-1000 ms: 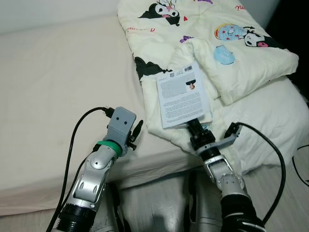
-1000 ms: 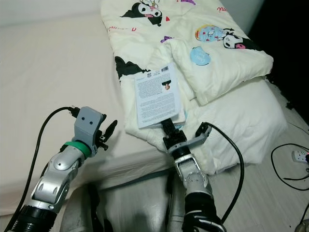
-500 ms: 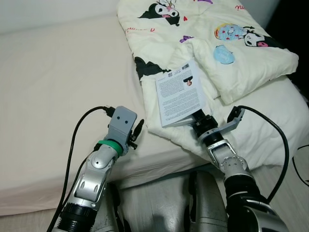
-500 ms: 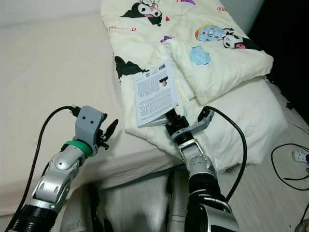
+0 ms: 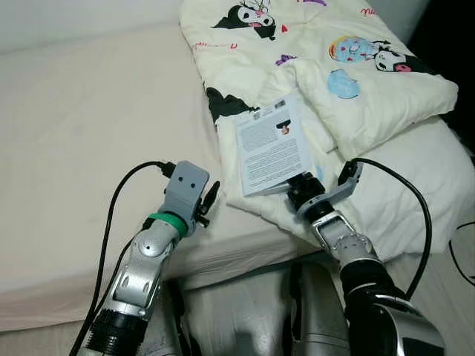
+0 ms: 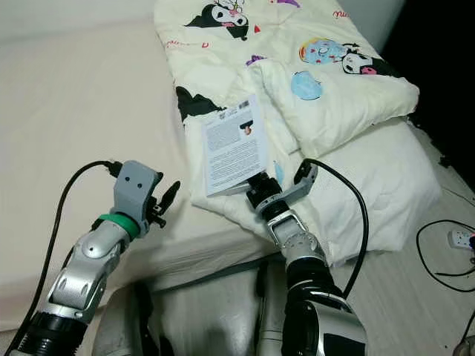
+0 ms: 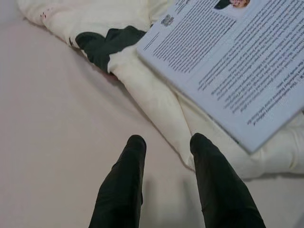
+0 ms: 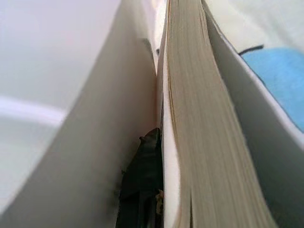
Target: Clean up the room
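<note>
In the left eye view, the right pincer (image 5: pixel 300 185) is gripping the near edge of a book (image 5: pixel 272 146) and tilting it up off the cream comforter (image 5: pixel 371 111) printed with cartoon figures. The book is sitting at the near fold of that comforter, back cover facing up, and the grip at its lowest edge looks chosen because that edge is the one closest to the robot and easiest to reach. The left pincer (image 5: pixel 206 205) is hovering low over the bare bed sheet (image 5: pixel 89 133), just beside the comforter's edge and apart from the book, probably waiting out of the way.

In the right eye view, the same book (image 6: pixel 233 146) is leaning slightly toward the robot's left, and a white power strip (image 6: pixel 461 239) with its cable is lying on the floor off to the right.

In the left wrist view, the two black fingers (image 7: pixel 122 183) are standing narrowly apart with nothing between them, pointing at the sheet next to the comforter fold under the book.

In the right wrist view, one dark finger (image 8: pixel 145 185) is pressing between the cover and the page block (image 8: pixel 199 128), so the cover is lying loose over that finger rather than clamped, which may let it flop open
</note>
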